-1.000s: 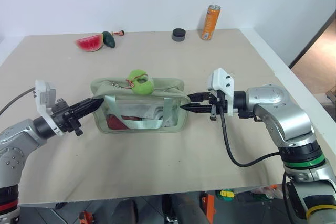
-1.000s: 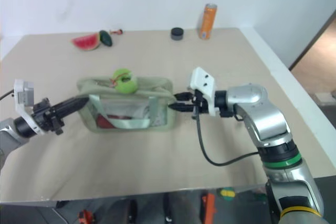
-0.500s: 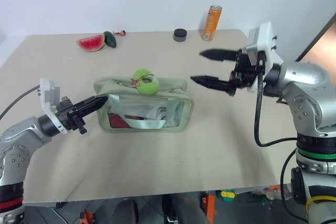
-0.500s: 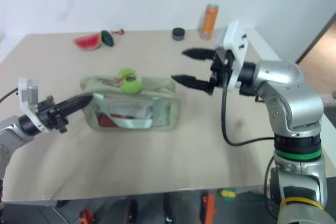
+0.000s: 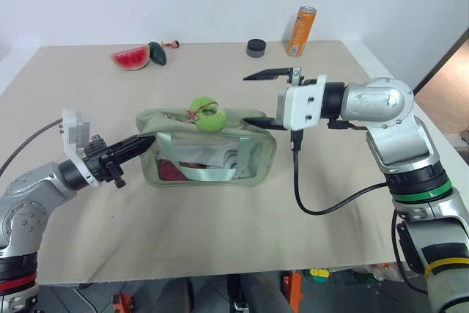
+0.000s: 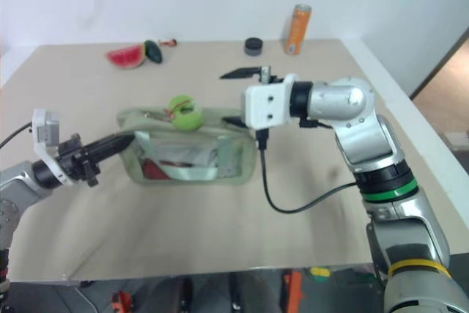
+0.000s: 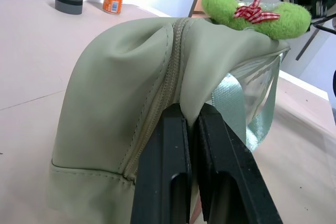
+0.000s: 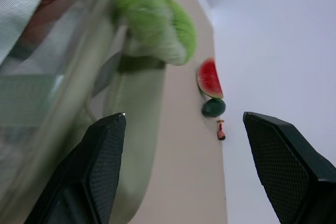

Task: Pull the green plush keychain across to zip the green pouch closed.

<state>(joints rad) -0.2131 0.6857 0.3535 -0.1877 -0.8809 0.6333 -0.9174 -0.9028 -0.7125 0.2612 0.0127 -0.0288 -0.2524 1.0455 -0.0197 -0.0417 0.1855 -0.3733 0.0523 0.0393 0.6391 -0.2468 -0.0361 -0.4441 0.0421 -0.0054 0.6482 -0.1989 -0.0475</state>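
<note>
Green pouch (image 5: 209, 153): pale sage zip bag w/ clear plastic sides, green webbing strap, lies mid-table, long side facing robot. Green plush keychain (image 5: 207, 113): lime fuzzy round plush w/ red-white cord, sits atop pouch, near zip's middle.

Fuzzy plush keychain (image 5: 207, 114) on matt sage cloth pouch (image 5: 209, 148) with clear glossy plastic sides; glossy metal can (image 5: 301, 31); smooth matt beige tabletop (image 5: 220, 232).

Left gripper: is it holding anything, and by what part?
Yes. The left gripper is shut on the green pouch, pinching a fold of fabric at its end beside the zipper.
</note>
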